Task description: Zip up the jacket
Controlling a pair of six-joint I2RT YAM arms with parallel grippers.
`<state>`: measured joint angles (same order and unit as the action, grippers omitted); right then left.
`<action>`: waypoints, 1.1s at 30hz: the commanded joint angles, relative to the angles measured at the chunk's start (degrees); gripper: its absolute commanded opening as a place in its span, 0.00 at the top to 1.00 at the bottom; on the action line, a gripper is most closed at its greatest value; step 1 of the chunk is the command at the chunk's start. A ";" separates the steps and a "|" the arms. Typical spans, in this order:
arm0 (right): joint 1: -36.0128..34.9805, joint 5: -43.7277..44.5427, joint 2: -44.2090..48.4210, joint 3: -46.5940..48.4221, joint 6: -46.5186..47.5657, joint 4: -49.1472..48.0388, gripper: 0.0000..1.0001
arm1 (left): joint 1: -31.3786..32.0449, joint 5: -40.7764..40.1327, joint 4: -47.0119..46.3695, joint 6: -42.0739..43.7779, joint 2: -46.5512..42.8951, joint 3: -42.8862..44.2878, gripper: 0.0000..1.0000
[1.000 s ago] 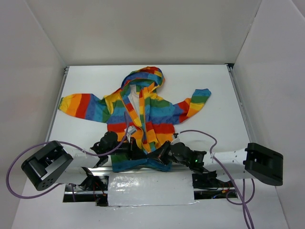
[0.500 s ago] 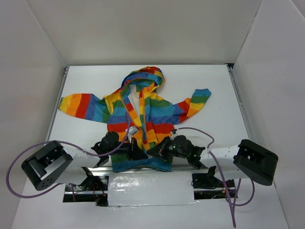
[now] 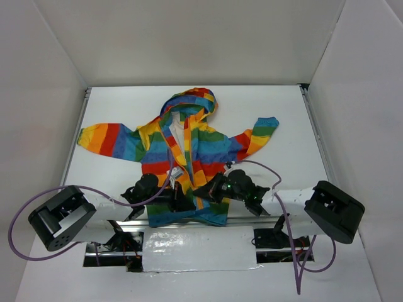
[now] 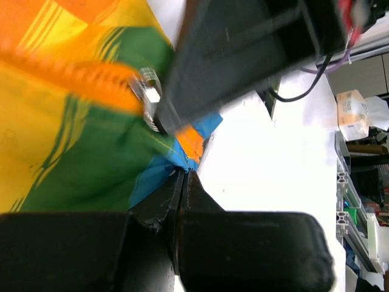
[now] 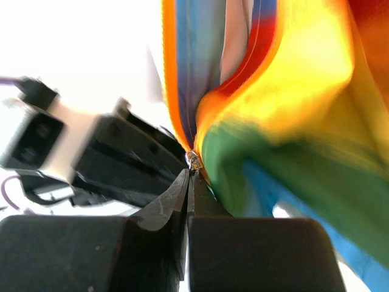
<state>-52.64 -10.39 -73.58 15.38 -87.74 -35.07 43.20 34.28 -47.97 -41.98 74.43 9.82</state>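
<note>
Flat on white desk (image 3: 283,107): rainbow-striped hooded fabric jacket (image 3: 189,151), hood toward the far edge, sleeves spread, front parted higher up. Left hand (image 3: 181,201) at the near hem, pressed together on the blue bottom band just beside the orange zipper (image 4: 67,76). Right hand (image 3: 206,190) just beside it, pinching the small silver zipper slider (image 5: 194,160) low on the front.

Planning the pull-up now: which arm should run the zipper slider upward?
Right. The right gripper is closed on the silver slider on the jacket; the left gripper pinches the blue hem, anchoring it.
</note>
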 commanded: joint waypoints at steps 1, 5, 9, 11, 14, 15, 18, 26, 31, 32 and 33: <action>4.21 2.40 -0.95 5.80 3.54 -0.80 1.00 | 1.10 2.28 -0.46 1.46 -0.61 0.99 1.00; 9.04 1.25 -5.50 13.25 7.40 2.89 1.00 | 1.27 2.19 -1.34 0.58 -1.83 -0.06 1.00; 13.87 -2.08 -10.87 17.57 7.85 1.58 1.00 | 1.80 -0.09 2.35 1.90 -4.55 -0.16 1.00; 16.42 -3.66 -14.46 21.95 9.07 2.37 1.00 | 1.97 -0.44 2.35 1.64 -5.17 -0.68 1.00; 20.71 -6.91 -21.13 29.84 10.48 4.39 1.00 | 2.24 -1.06 2.09 1.20 -5.88 -1.38 1.00; 21.87 -9.27 -23.08 32.32 10.58 5.70 1.00 | 2.24 -1.15 1.83 1.02 -6.05 -1.56 1.00; 25.91 -13.06 -31.16 42.51 11.37 7.02 1.00 | 2.59 -2.46 1.30 0.58 -6.75 -2.44 1.00; 28.56 -14.05 -40.67 61.51 13.74 15.10 1.00 | 3.38 -4.75 3.14 1.02 -8.52 -2.97 1.00; 30.84 -13.95 -49.26 77.91 15.14 20.56 1.00 | 3.47 -3.79 2.53 0.58 -6.94 -2.62 1.00; 31.19 -13.87 -51.20 81.18 15.84 23.09 1.00 | 3.47 -3.70 1.83 0.49 -6.41 -2.70 1.00; 32.07 -14.04 -53.49 85.04 16.55 24.07 1.00 | 3.47 -3.87 1.65 0.40 -6.23 -2.71 1.00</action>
<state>-24.14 -27.92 -123.26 90.54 -73.49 -10.81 45.12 24.38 -45.80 -41.91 67.24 8.08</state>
